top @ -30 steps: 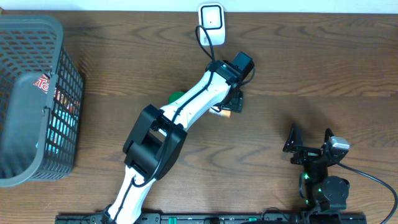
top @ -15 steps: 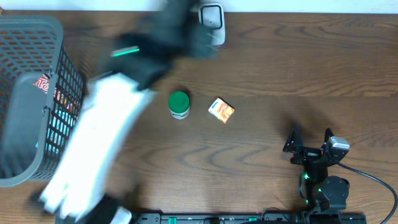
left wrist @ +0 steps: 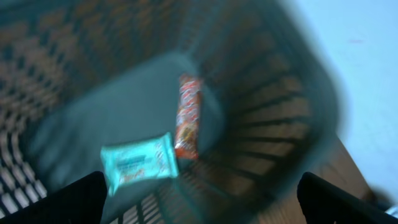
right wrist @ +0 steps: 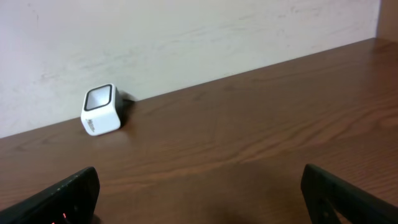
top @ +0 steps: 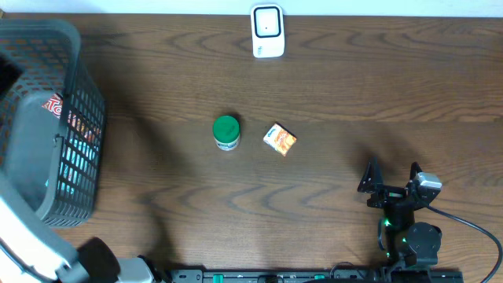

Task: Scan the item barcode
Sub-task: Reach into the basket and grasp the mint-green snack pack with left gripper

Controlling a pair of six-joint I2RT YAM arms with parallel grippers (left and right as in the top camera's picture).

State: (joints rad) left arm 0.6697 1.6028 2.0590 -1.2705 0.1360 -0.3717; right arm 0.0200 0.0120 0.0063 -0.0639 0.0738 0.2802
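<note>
The white barcode scanner (top: 267,31) stands at the table's far edge, and it shows in the right wrist view as the scanner (right wrist: 101,109). A small orange box (top: 280,140) and a green-lidded jar (top: 226,132) lie mid-table, with no gripper near them. My left gripper (left wrist: 202,202) hangs open over the grey basket (left wrist: 273,93), with nothing between its fingers; the view is blurred. Below it lie a teal packet (left wrist: 137,163) and a red-orange bar (left wrist: 188,117). My right gripper (top: 391,179) rests open at the front right, empty.
The grey mesh basket (top: 82,118) fills the table's left side. My left arm's white link (top: 27,244) crosses the front left corner. A black cable (top: 464,220) runs from the camera on the right gripper.
The left arm has swung from the orange box at mid-table away to the left, over the basket. The box stays on the table. The right arm has not moved.
</note>
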